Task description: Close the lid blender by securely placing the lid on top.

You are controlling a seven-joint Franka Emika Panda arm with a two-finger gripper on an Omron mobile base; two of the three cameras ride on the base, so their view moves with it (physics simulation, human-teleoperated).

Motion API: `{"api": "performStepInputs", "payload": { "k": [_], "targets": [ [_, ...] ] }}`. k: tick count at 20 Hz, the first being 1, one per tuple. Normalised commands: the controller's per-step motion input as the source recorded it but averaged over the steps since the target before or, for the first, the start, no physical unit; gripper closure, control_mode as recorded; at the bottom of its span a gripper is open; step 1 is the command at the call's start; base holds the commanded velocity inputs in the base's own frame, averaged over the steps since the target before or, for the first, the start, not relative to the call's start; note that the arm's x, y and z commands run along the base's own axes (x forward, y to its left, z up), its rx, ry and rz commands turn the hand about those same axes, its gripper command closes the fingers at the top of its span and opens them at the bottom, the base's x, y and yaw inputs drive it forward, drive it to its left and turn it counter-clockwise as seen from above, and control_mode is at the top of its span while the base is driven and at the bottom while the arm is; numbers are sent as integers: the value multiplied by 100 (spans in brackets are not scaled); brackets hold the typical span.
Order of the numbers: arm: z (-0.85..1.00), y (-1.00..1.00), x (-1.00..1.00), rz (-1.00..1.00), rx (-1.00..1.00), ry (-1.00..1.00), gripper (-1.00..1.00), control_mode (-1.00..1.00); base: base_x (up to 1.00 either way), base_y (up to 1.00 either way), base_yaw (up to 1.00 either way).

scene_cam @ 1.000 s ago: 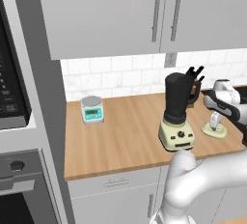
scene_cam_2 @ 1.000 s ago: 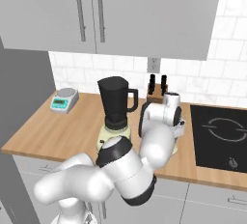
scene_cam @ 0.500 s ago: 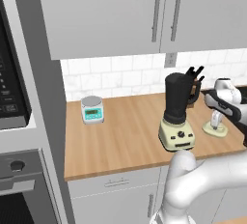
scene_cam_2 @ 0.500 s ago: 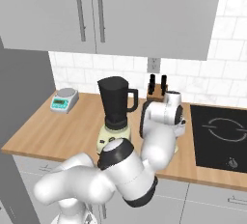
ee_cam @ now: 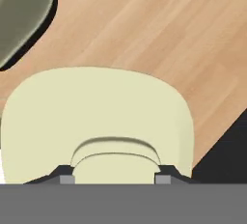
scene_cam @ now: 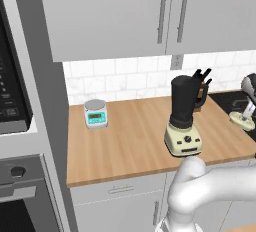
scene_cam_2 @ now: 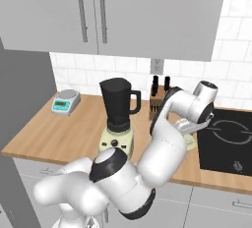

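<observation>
The blender [scene_cam: 185, 113] is standing upright on the wooden counter [scene_cam: 130, 136], its open jar pointing straight up, while the lid [ee_cam: 96, 117] is lying flat just to its right, knob upward. My gripper [ee_cam: 115, 177] is pinching the lid's knob; I am thinking a straight, level lift is wise.

Grey cabinets [scene_cam: 150, 16], white tile backsplash [scene_cam: 120, 73], wood counter [scene_cam: 135, 131].
</observation>
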Motion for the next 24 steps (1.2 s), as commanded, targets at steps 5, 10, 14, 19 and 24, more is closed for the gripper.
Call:
{"api": "performStepInputs", "payload": {
  "k": [5, 10, 14, 19, 24],
  "targets": [
    [100, -11, -24, 0, 14, -31, 100, -100, 0, 0, 0],
    [100, 22, -3, -2, 2, -33, 100, -100, 0, 0, 0],
    [100, 43, 0, -1, 0, -20, 100, -100, 0, 0, 0],
    [100, 74, 0, 0, -15, -7, 100, -100, 0, 0, 0],
    [87, 100, 2, 0, -9, 0, 100, -100, 0, 0, 0]
  ]
}}
